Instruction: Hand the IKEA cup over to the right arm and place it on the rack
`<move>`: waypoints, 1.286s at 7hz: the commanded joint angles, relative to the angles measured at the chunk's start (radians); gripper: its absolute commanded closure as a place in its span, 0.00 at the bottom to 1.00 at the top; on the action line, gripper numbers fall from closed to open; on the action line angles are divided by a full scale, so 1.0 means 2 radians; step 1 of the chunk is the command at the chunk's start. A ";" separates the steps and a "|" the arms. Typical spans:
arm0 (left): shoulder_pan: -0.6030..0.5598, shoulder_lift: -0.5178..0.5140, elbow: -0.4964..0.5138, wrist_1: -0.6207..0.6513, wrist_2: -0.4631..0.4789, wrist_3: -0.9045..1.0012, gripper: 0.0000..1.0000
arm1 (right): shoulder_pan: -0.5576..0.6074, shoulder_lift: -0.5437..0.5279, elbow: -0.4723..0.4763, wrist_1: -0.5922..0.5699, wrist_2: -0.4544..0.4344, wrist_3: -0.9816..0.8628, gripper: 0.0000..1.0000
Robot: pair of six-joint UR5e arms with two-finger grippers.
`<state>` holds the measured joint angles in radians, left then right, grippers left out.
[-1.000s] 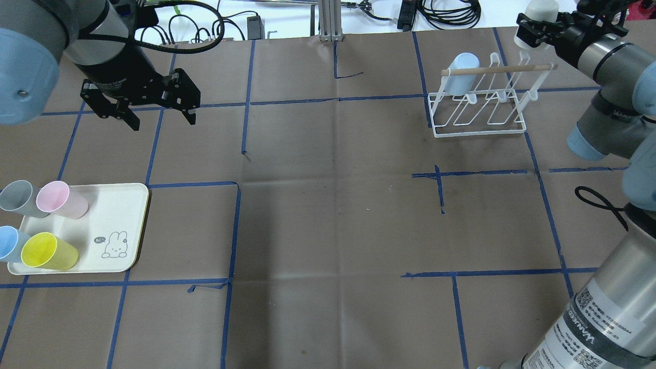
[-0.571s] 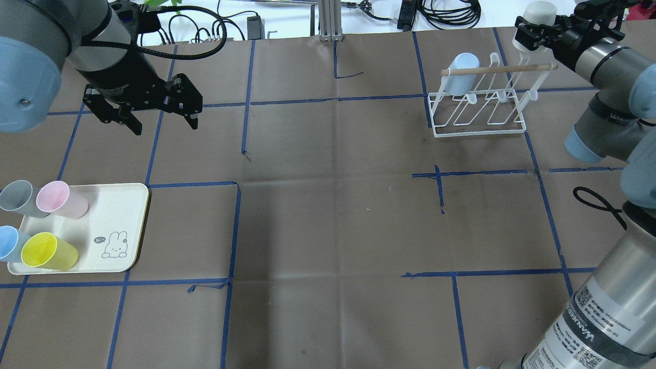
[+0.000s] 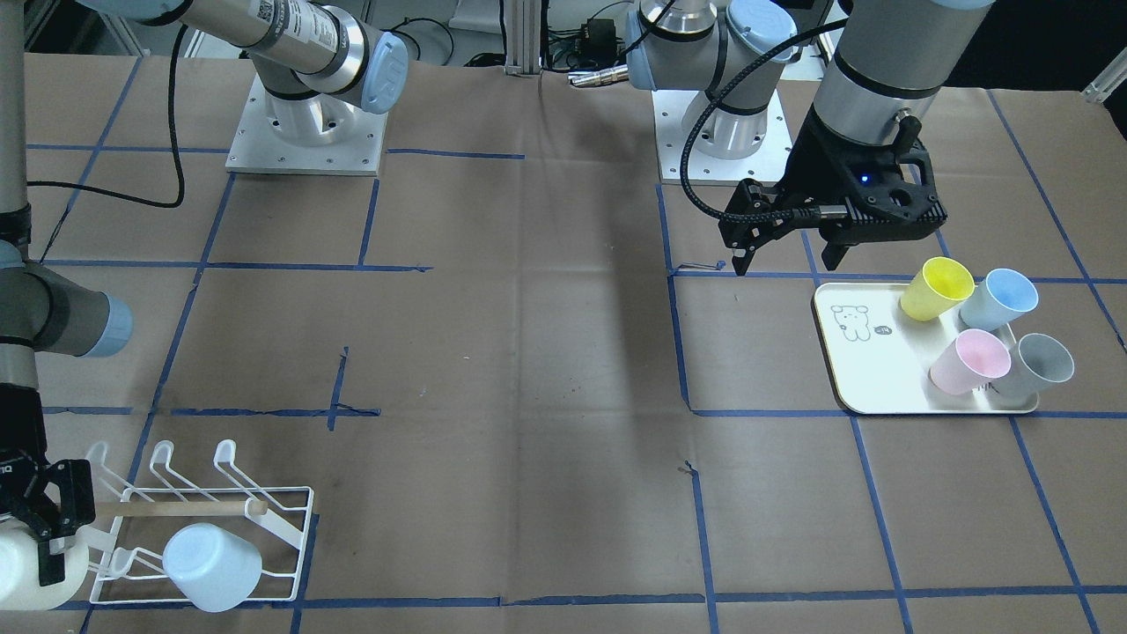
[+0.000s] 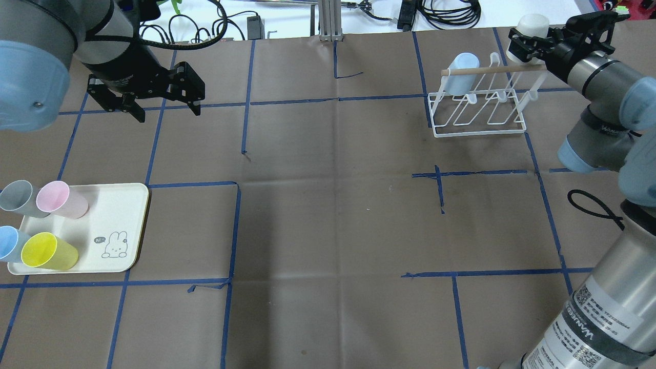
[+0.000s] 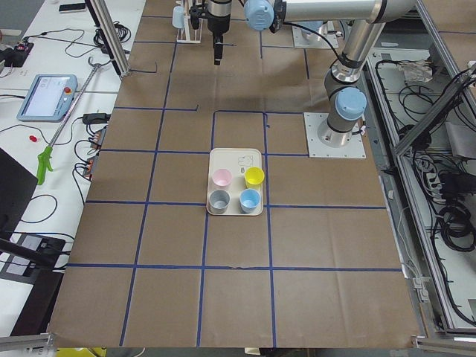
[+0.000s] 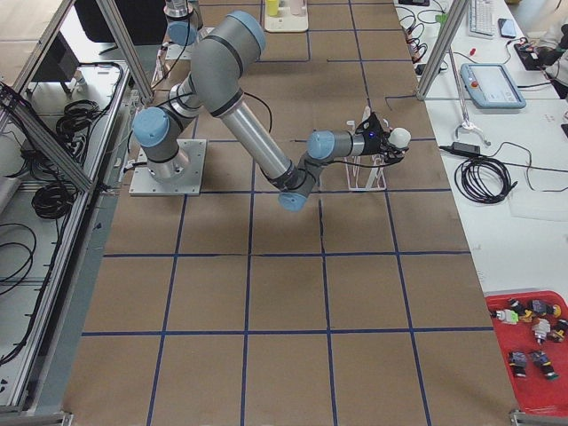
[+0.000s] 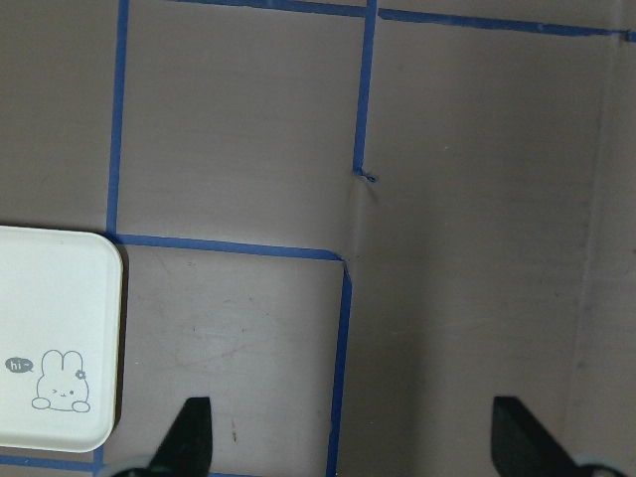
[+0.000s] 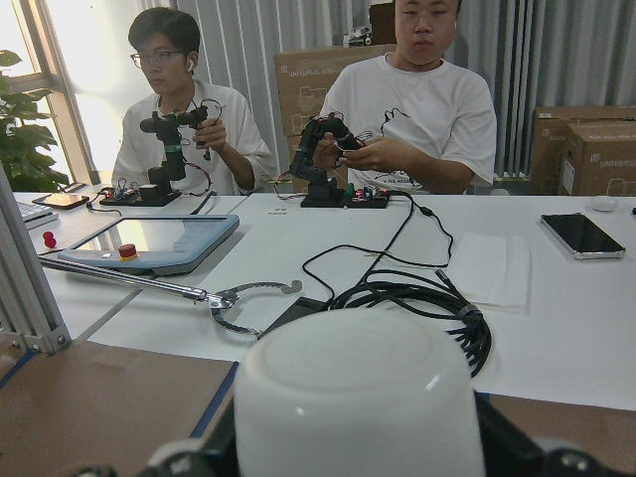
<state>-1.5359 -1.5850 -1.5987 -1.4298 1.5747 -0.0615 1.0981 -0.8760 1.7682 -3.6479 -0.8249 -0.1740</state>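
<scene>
My right gripper (image 4: 528,40) is shut on a white IKEA cup (image 4: 533,23), held upside down just beyond the far right corner of the white wire rack (image 4: 479,133). The cup fills the bottom of the right wrist view (image 8: 358,397) and shows at the front view's lower left (image 3: 31,572), beside the rack (image 3: 176,508). A pale blue cup (image 4: 461,72) hangs on the rack's far left prong. My left gripper (image 4: 154,102) is open and empty, above the table beyond the tray; its fingertips (image 7: 189,437) show in the left wrist view.
A cream tray (image 4: 113,215) with a rabbit drawing lies at the near left. On it lie a yellow cup (image 4: 46,251), a pink cup (image 4: 61,199), a grey cup (image 4: 18,197) and a blue cup (image 4: 10,243). Cables lie past the table's far edge.
My right gripper has carried the white cup left and slightly nearer, up to the rack's far right corner. My left gripper has barely moved and stays open.
</scene>
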 commanded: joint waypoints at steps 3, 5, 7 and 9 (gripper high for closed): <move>-0.013 0.001 0.003 -0.007 0.005 -0.010 0.01 | -0.001 -0.004 0.000 0.006 -0.004 0.006 0.00; -0.014 -0.001 0.003 -0.007 0.004 -0.009 0.01 | -0.001 -0.004 0.000 0.007 -0.004 0.007 0.00; -0.012 -0.003 0.002 -0.007 0.005 -0.004 0.01 | -0.001 -0.013 -0.007 0.006 -0.005 0.006 0.00; -0.008 -0.002 0.000 -0.007 0.004 -0.002 0.01 | 0.004 -0.062 -0.017 0.060 -0.010 0.006 0.00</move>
<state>-1.5577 -1.5902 -1.5949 -1.4435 1.5842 -0.0691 1.0998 -0.9455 1.7437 -3.6060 -0.8405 -0.1618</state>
